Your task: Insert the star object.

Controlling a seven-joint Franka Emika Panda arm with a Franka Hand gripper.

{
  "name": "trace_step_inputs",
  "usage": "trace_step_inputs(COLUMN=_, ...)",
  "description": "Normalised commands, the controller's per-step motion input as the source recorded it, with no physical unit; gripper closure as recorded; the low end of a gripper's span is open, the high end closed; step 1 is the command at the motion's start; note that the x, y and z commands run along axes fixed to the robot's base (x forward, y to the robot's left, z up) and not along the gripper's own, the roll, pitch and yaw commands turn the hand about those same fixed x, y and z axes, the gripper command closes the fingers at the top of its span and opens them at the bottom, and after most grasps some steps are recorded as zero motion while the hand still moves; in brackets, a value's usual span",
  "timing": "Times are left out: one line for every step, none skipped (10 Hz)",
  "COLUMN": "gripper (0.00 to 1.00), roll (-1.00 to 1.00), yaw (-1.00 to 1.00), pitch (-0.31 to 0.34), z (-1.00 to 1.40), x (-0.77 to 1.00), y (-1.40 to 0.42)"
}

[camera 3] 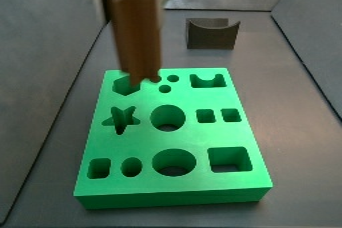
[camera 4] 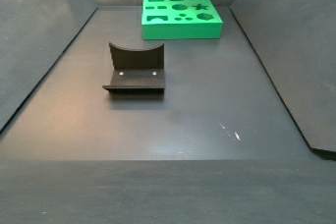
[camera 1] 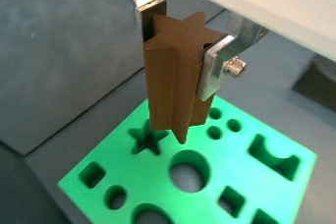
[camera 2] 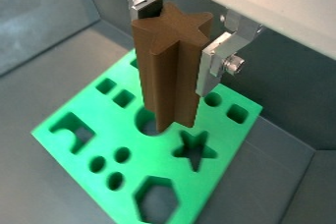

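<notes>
— Grey floor all round; where do you stand?

— Your gripper [camera 1: 188, 43] is clamped on the star object [camera 1: 176, 81], upright above the green board [camera 1: 112, 156].

— And the star hole [camera 1: 145, 141]?

— Just beside the prism's lower end, not under it (a round hole [camera 2: 153, 121] sits nearer). Slide across, turn until the ridges match the points, then lower gently.

— Risk?

— Ridges may catch the rim.
</notes>
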Motion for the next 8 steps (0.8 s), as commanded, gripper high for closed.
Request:
trace_step_inputs(gripper=1.0, roll=0.24, yaw=0.69, pitch=-0.133, z=-0.78, x=-0.47, y=-0.27)
trace_step_inputs(gripper=1.0, roll=0.2, yaw=0.8, pitch=-0.136, z=-0.79, x=-0.39, y=-0.23)
trace_step_inputs(gripper=1.0, roll=0.1, yaw=0.92, pitch=-0.121, z=-0.85, x=-0.23, y=-0.01)
trace_step_inputs(gripper=1.0, roll=0.0, yaw=0.62, pitch=-0.041, z=-0.81, x=0.01, y=0.0)
trace_step_inputs(gripper=1.0, roll=-0.08, yaw=0.23, pitch=0.003, z=-0.82, x=0.37, y=0.12)
trace_step_inputs(gripper=1.0, roll=-0.08, yaw=0.01, pitch=0.011, z=-0.75, x=0.33, y=0.11)
trace_step_inputs(gripper=1.0, roll=-0.04, yaw=0.07, pitch=0.0, z=-0.8, x=0.23, y=0.01)
trace_step_inputs(gripper=1.0, roll=0.0, yaw=0.11, pitch=-0.037, z=-0.8, x=0.01, y=0.0)
